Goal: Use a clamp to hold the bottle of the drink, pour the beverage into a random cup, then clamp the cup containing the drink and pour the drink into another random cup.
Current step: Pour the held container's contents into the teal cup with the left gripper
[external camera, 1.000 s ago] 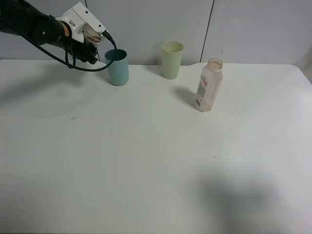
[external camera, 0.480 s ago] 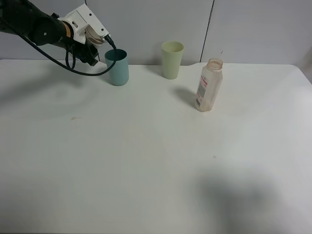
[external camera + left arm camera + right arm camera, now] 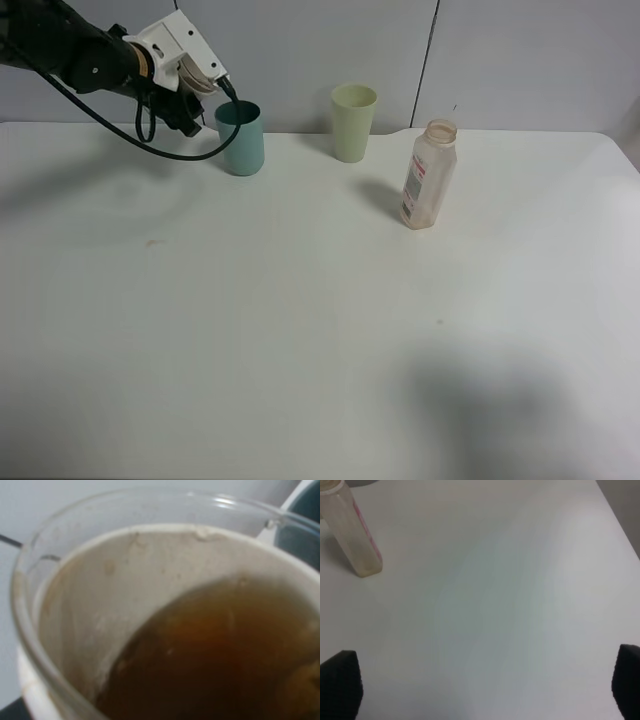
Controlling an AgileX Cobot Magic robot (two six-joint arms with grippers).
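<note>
From the high camera, the left tool [image 3: 188, 95] hangs at the far left of the table [image 3: 300, 330], closed on the cup [image 3: 196, 72]. The cup is tipped, its mouth turned toward the teal tumbler [image 3: 241, 138] just to its right. Whether the two rims touch cannot be told. A yellow-green tumbler [image 3: 353, 122] stands farther right along the far edge. The bottle [image 3: 429, 175] stands upright and uncapped, right of centre and well apart from the cups.

The left wrist camera looks straight into the cup [image 3: 100, 590]. It has a clear rim and a stained white inner wall. The brown beverage [image 3: 225, 655] is pooled toward the lowered side. The teal tumbler's rim [image 3: 305, 535] shows just beyond the cup's lip.

In the right wrist camera, the right tool [image 3: 482, 687] stands wide, its dark fingertips [image 3: 340, 685] far apart over bare table [image 3: 495, 580] and gripping nothing. The bottle [image 3: 355, 535], with its pink band, stands well away from them.
</note>
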